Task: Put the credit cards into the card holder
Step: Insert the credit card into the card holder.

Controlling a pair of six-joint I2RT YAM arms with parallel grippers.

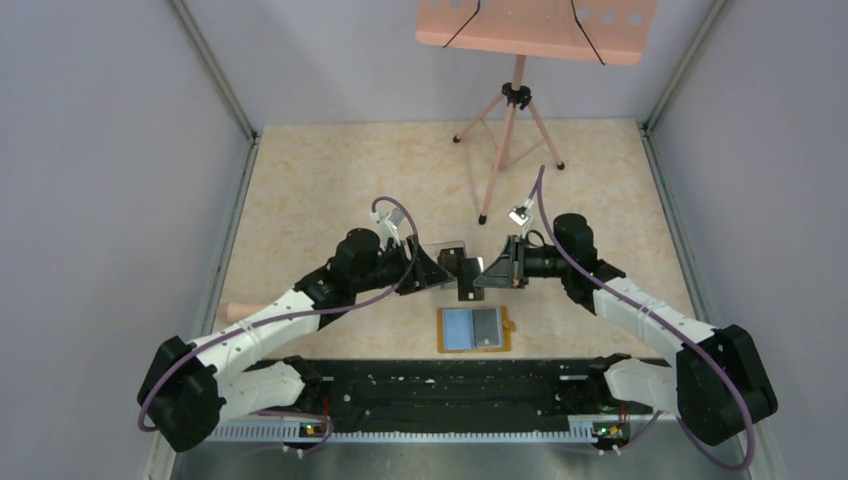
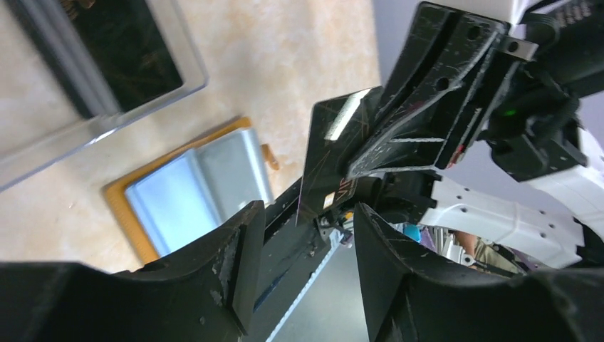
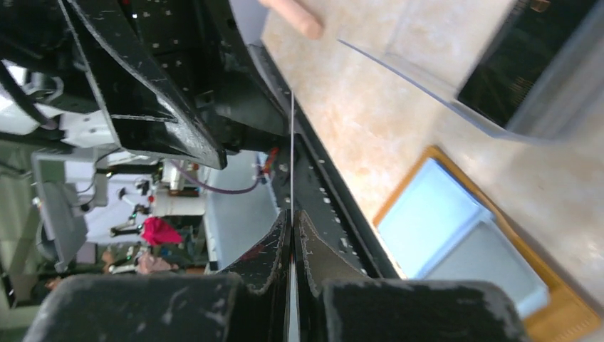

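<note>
A dark credit card [image 1: 469,281] hangs between the two grippers, above the table. My right gripper [image 1: 482,276] is shut on it; in the right wrist view the card [image 3: 292,157] shows edge-on, pinched between the fingers of the gripper [image 3: 293,217]. My left gripper [image 1: 446,272] is open and empty, with the card [image 2: 331,160] just beyond its fingertips in the left wrist view [image 2: 305,221]. The orange card holder [image 1: 476,328] lies open and flat below them, blue-grey pockets up. It also shows in the left wrist view [image 2: 189,192] and the right wrist view [image 3: 463,239].
A clear plastic box [image 1: 450,250] with dark cards inside lies just behind the grippers; it also shows in the wrist views [image 2: 107,64] [image 3: 527,64]. A pink music stand [image 1: 515,110] stands at the back. A pale peg [image 1: 235,310] lies at the left.
</note>
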